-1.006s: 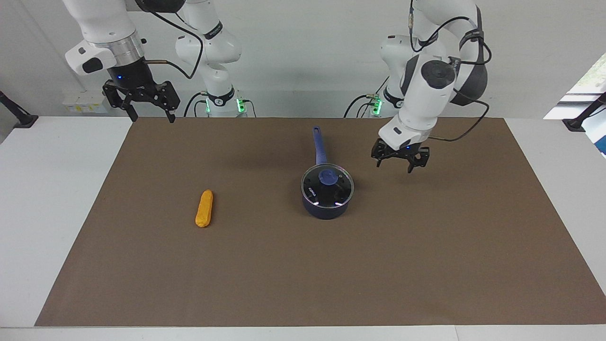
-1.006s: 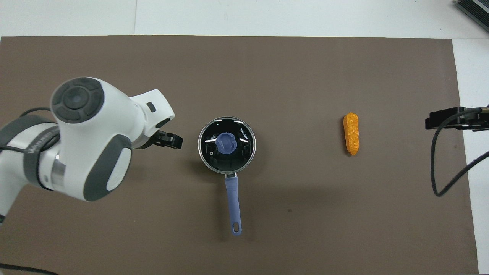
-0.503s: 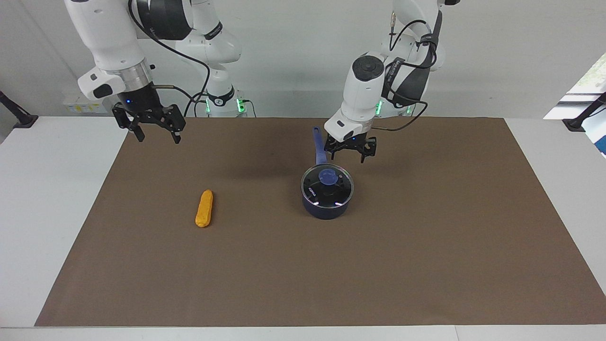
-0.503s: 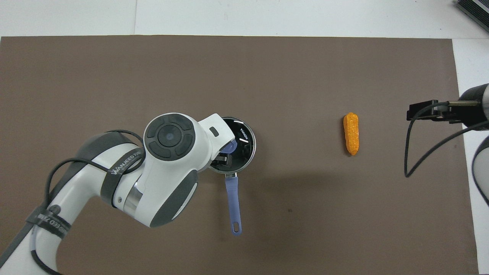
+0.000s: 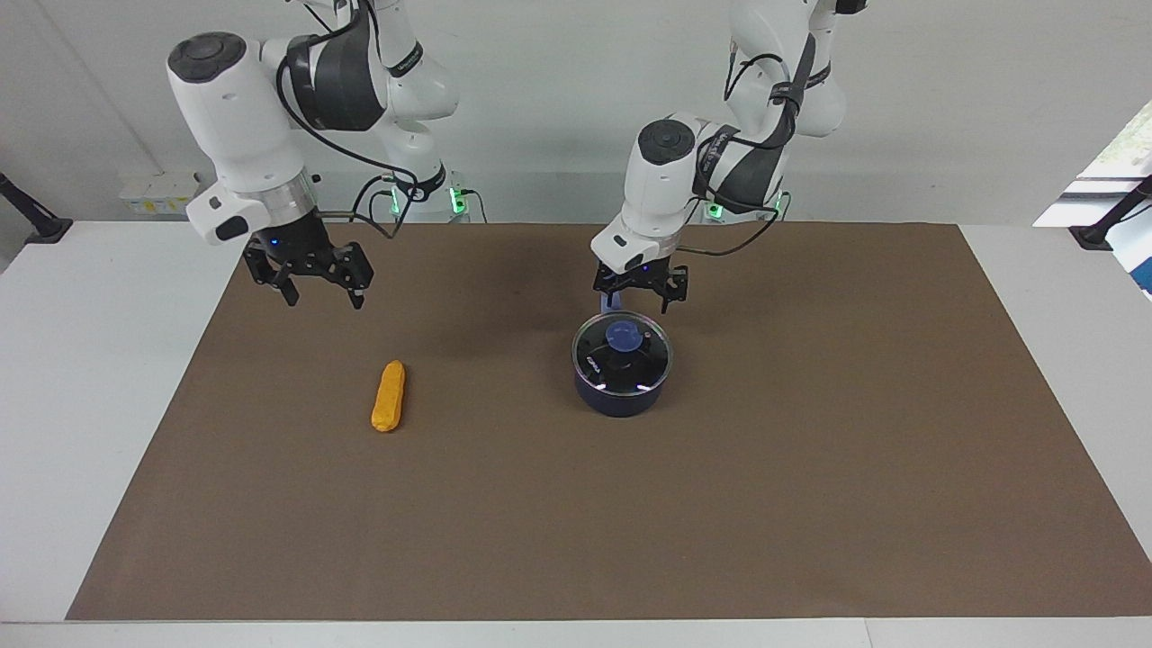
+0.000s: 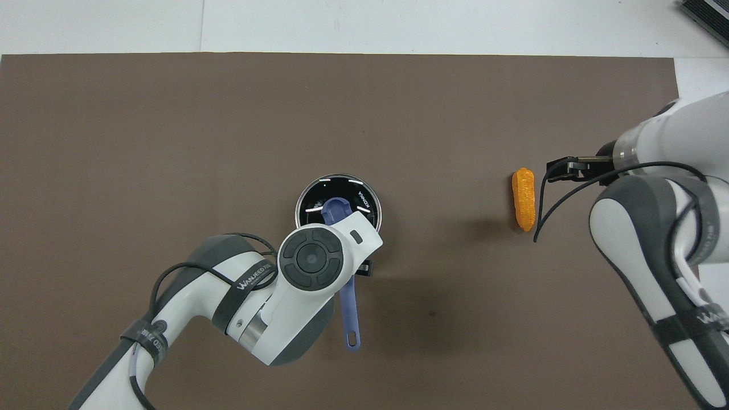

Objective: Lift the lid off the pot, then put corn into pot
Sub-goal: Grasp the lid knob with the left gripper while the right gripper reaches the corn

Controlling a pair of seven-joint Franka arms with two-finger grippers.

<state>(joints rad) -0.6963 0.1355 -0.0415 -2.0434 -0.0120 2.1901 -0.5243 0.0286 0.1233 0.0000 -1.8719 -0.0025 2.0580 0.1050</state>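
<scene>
The navy pot (image 5: 621, 394) stands mid-mat with the glass lid (image 5: 596, 360) on it, blue knob (image 5: 624, 336) up. Its handle (image 6: 348, 313) points toward the robots. My left gripper (image 5: 637, 304) is open and empty. It hangs just above the pot's robot-side rim and handle root, apart from the knob. In the overhead view its wrist covers that rim of the lid (image 6: 359, 196). The corn (image 5: 389, 396) lies on the mat toward the right arm's end and also shows in the overhead view (image 6: 524, 199). My right gripper (image 5: 322, 297) is open, empty and raised over the mat beside the corn.
A brown mat (image 5: 810, 468) covers most of the white table (image 5: 99, 378). Both arms reach out over the mat's robot-side half.
My left gripper has swung in from the left arm's end to above the pot's handle-side rim. My right gripper has come down and moved toward the corn.
</scene>
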